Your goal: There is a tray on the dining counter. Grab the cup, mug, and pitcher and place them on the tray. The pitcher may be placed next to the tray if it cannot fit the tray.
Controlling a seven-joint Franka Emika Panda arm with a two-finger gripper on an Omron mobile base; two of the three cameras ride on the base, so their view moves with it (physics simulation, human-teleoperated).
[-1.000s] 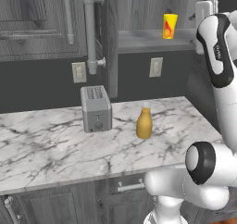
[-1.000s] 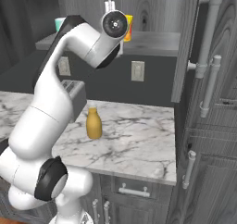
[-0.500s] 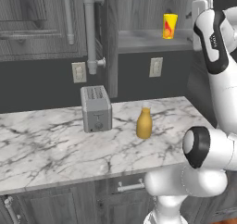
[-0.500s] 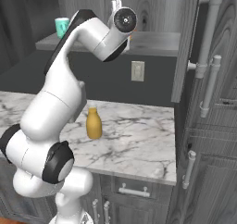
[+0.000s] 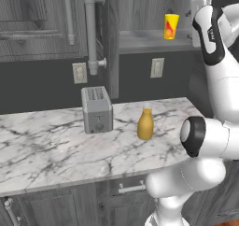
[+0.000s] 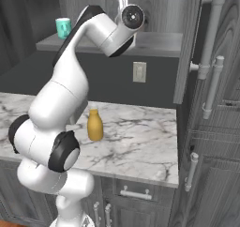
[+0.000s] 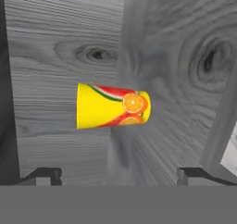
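Reaching for the cup [image 7: 113, 106] on the high shelf [image 5: 154, 39], with the end effector [image 7: 120, 174] open wide and empty.

The task looks barely begun: the glossy yellow tumbler, printed with fruit, stands on the grey wood-grain shelf at about 12 o'clock from the pitcher [image 5: 145, 124]. That smooth mustard bottle shape sits on the veined marble tabletop [image 5: 56, 145], at 3 o'clock from the boxy grey toaster [image 5: 96, 109]. The teal mug [image 6: 63, 27] waits at the shelf's other end. All three remain to be carried.
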